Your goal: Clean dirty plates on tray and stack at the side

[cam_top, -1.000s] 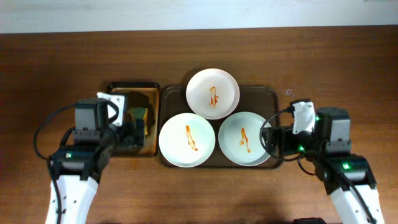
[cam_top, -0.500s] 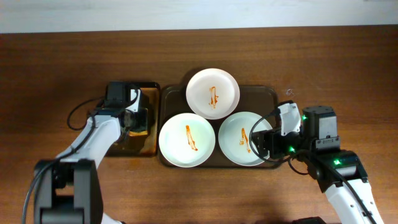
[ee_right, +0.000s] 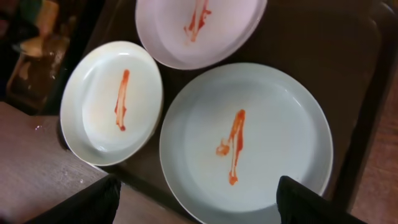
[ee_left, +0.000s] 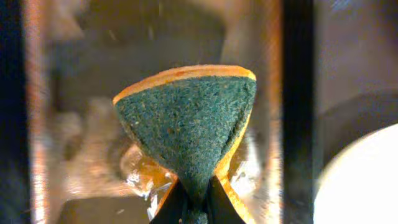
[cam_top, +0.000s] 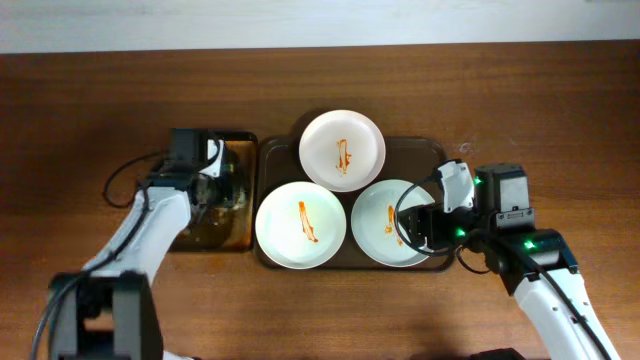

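Three white plates with orange-red sauce smears lie on the dark tray point(cam_top: 422, 156): one at the back point(cam_top: 342, 149), one front left point(cam_top: 300, 224) and a faintly greenish one front right point(cam_top: 378, 212). My left gripper point(cam_top: 218, 186) is down in the small tray beside them, shut point(ee_left: 196, 208) on a sponge point(ee_left: 186, 118) that it pinches into a fold, green scouring face up and yellow edge showing. My right gripper point(cam_top: 412, 226) stands open point(ee_right: 198, 190) high over the greenish plate point(ee_right: 261, 124). Both fingers are over the plate's right part.
The small black-rimmed tray point(cam_top: 215, 135) lies left of the big tray, its wet bottom point(ee_left: 81, 155) glistening. Bare wood tabletop point(cam_top: 560, 120) stretches on both sides and in front. Cables hang by both arms.
My left gripper came in over the small tray and shut on the sponge. My right gripper slid left from the tray's edge to over the greenish plate, jaws slightly narrower.
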